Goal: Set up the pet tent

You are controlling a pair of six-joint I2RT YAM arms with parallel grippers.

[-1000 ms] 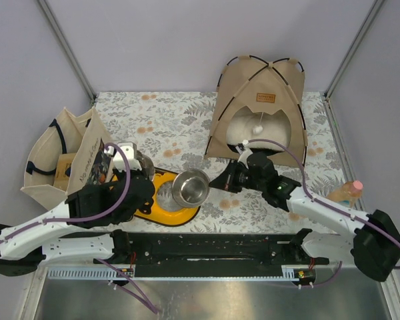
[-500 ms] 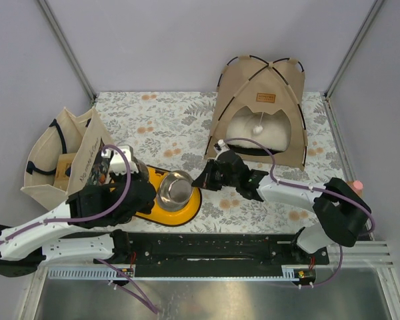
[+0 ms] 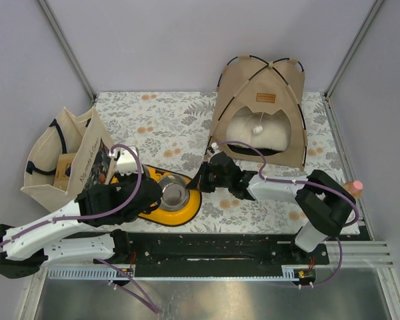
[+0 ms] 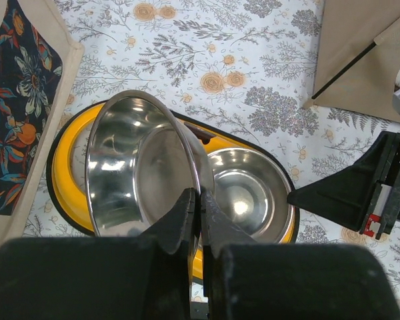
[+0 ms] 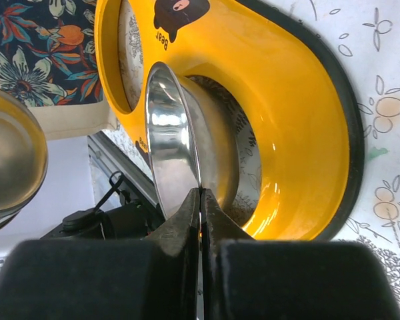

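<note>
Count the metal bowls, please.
2. One bowl hangs tilted from the left fingers over the yellow feeder; the other bowl is tilted just over a hole in the feeder, its rim pinched by the right fingers.

light: bright, even | shadows: soft | glare: steel bowl [image 4: 117, 160] | blur: wrist-view foreground

Steel bowl [image 3: 174, 194] over yellow feeder [image 3: 187, 210]; tote bag [image 3: 57, 160].
</note>
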